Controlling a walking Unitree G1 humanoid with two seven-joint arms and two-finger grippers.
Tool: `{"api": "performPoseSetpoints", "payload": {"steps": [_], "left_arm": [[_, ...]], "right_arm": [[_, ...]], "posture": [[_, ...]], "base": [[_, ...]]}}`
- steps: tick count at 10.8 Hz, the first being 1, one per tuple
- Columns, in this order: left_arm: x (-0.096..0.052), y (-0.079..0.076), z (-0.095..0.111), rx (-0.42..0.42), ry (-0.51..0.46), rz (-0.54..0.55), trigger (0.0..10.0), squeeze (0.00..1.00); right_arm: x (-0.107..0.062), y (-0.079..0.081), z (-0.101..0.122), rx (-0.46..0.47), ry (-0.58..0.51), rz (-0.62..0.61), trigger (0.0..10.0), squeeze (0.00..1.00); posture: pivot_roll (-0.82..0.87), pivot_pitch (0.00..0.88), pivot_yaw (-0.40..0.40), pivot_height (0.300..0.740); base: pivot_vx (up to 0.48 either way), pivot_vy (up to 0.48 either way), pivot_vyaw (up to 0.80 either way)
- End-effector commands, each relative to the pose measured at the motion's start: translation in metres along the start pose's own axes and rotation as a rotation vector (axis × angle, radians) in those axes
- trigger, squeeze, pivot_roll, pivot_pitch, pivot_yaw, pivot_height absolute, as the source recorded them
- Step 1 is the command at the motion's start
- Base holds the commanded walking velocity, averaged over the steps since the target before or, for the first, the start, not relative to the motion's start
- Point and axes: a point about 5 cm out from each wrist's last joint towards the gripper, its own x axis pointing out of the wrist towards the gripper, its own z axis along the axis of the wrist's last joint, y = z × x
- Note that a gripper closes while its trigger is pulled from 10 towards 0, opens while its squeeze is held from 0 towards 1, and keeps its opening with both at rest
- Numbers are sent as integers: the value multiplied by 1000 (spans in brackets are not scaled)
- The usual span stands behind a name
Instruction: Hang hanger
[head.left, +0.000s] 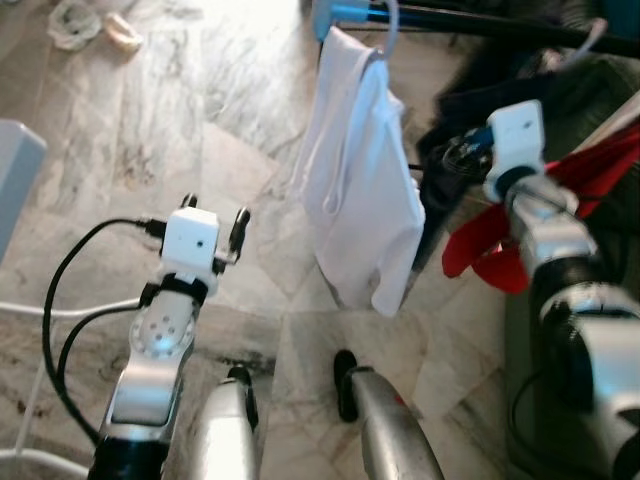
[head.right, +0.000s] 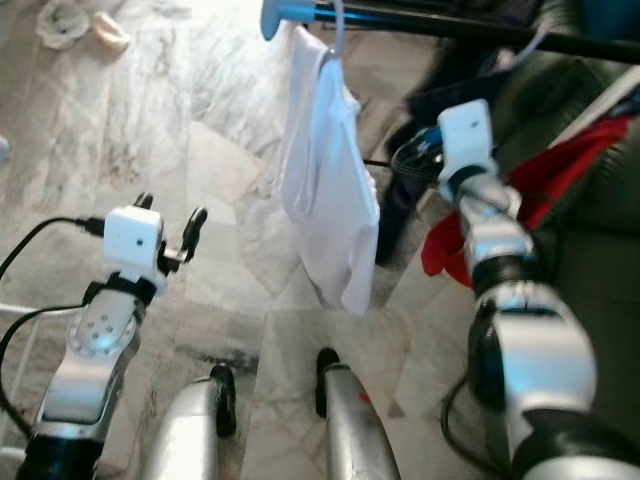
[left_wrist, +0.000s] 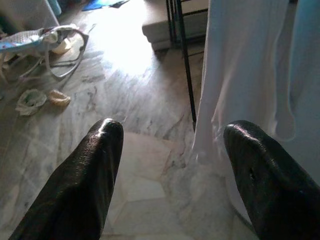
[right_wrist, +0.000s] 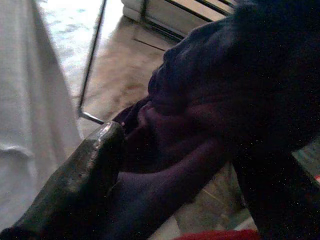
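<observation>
1. the hanger (head.left: 385, 40), pale with a white garment (head.left: 365, 200) on it, already hooks over the dark rail (head.left: 480, 22) at the upper middle of the frame, close to the rail's blue end cap (head.left: 335, 15).
2. the left claw (head.left: 215, 215) sits at lower left of the frame, fingers wide apart and holding nothing, well apart from the garment.
3. the right claw (head.left: 465, 150) reaches at upper right of the frame into dark clothes (head.left: 480, 90) beside a red cloth (head.left: 500, 240); whether it is wide or narrow i cannot tell.
4. risk, as i judge it: the hook rests near the rail's end, so a nudge from either arm could slide it off and drop the garment onto the marble floor (head.left: 180, 120).
5. risk: the right claw could snag the dark clothes and tug the rail.
6. the left wrist view shows the rack's thin black leg (left_wrist: 186, 65) and litter on the floor, which the head views miss; the right wrist view shows one finger (right_wrist: 85, 175) pressed near dark fabric, the rest too dim to read.
</observation>
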Motion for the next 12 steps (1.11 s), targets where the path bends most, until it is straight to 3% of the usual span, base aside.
{"api": "performPoseSetpoints", "payload": {"steps": [1,2,5,9,12], "left_arm": [[-4,-1,0,5,6,-7,10000,0],[-4,-4,1,-2,7,-15,10000,0],[-4,-13,1,-14,10,-52,10000,0],[-1,-16,2,-23,9,-51,10000,0],[1,-18,1,-28,10,-49,10000,0]], "right_arm": [[-3,-11,-10,16,47,-58,0,0],[-4,-19,-9,24,39,-113,0,0],[-5,-19,-10,71,13,-109,0,0],[-12,-37,-13,23,-14,-181,0,0],[-19,-37,-33,33,39,-175,235,0]], "posture": [[51,391,-19,740],[50,391,-19,740],[36,392,-10,740],[20,387,-16,740],[9,383,-14,740]], "base": [[0,0,0],[0,0,0],[0,0,0],[0,0,0],[0,0,0]]}}
